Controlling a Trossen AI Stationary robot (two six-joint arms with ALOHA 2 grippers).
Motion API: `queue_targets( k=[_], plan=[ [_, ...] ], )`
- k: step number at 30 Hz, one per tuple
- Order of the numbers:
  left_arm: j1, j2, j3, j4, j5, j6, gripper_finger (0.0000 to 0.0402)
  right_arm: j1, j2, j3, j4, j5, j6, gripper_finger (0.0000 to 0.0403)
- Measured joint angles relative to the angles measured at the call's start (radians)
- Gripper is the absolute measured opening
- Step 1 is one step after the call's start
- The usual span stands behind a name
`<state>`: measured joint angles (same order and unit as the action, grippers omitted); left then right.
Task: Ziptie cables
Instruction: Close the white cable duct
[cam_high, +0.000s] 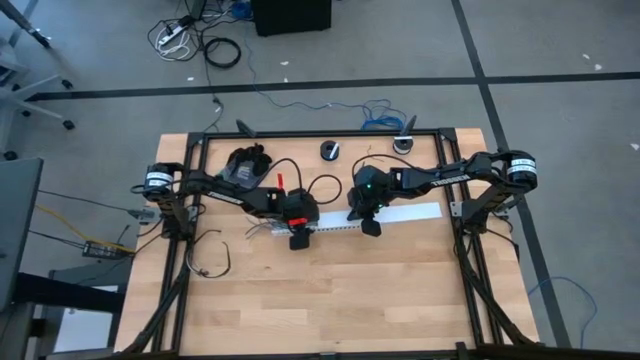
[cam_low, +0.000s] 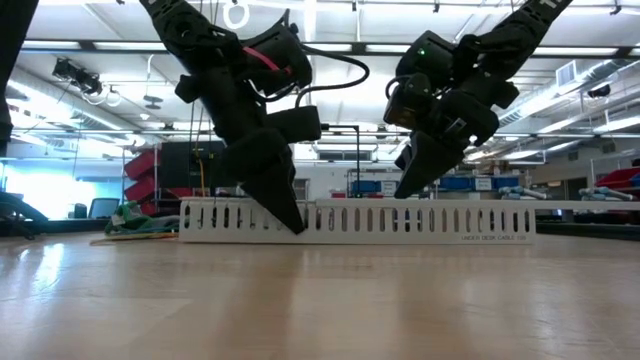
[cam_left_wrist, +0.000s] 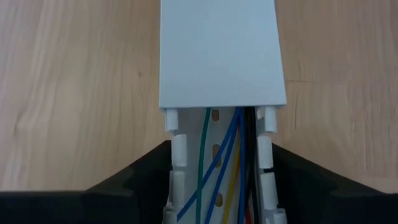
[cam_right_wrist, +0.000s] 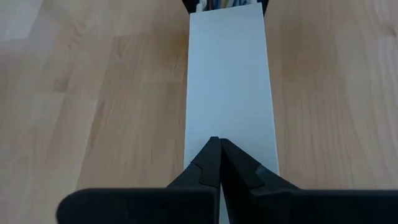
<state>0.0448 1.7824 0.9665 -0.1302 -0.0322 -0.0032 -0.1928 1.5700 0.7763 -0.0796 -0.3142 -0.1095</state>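
Observation:
A white slotted duct (cam_high: 330, 228) lies across the middle of the wooden table. A flat white cover (cam_left_wrist: 221, 56) closes its right part. In the uncovered part lie the cables (cam_left_wrist: 227, 174): green, blue, yellow, red and black wires running along the duct. My left gripper (cam_left_wrist: 221, 163) straddles the uncovered part just short of the cover's end, seen also in the high view (cam_high: 298, 240). My right gripper (cam_right_wrist: 217, 142) is shut, with its tips on top of the cover (cam_right_wrist: 227, 74), farther to the right (cam_high: 370, 226). My left gripper has the duct between its two fingers, one finger against each slotted side wall (cam_left_wrist: 177, 152), right by the cover's end. It comes slanting down from the table's left, looking along the duct. The duct lies flat on the table. My right gripper sets its shut fingertips (cam_right_wrist: 214, 149) on the cover's top face (cam_right_wrist: 217, 132), about midway across its width. It comes slanting down from the table's right. The cover sits on the duct, and the duct sits on the table.
A black glove-like thing (cam_high: 247, 165) and two small round dark parts (cam_high: 330, 150) (cam_high: 403, 145) lie near the far edge. A thin black wire loop (cam_high: 212, 262) lies at the left. Bare wood (cam_high: 330, 300) stretches toward the near edge. A black frame (cam_high: 300, 134) borders the table.

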Motion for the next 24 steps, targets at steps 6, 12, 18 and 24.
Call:
queue_targets(
  k=[6, 12, 18, 24],
  plan=[
    [0.000, 0.000, 0.000, 0.009, 0.000, 0.000, 0.0223, 0.000, 0.000, 0.000, 0.013, -0.003, -0.003, 0.0000],
    [0.000, 0.000, 0.000, 0.051, 0.006, -0.001, 0.0223, 0.000, 0.000, 0.001, 0.015, -0.005, -0.001, 0.0000],
    [0.000, 0.000, 0.000, 0.052, 0.008, 0.005, 0.0235, 0.000, -0.001, 0.002, -0.026, -0.005, 0.001, 0.0000],
    [-0.001, -0.006, 0.006, 0.051, 0.009, 0.029, 0.0274, 0.000, -0.001, 0.003, -0.056, -0.004, 0.011, 0.0000]
  ],
)
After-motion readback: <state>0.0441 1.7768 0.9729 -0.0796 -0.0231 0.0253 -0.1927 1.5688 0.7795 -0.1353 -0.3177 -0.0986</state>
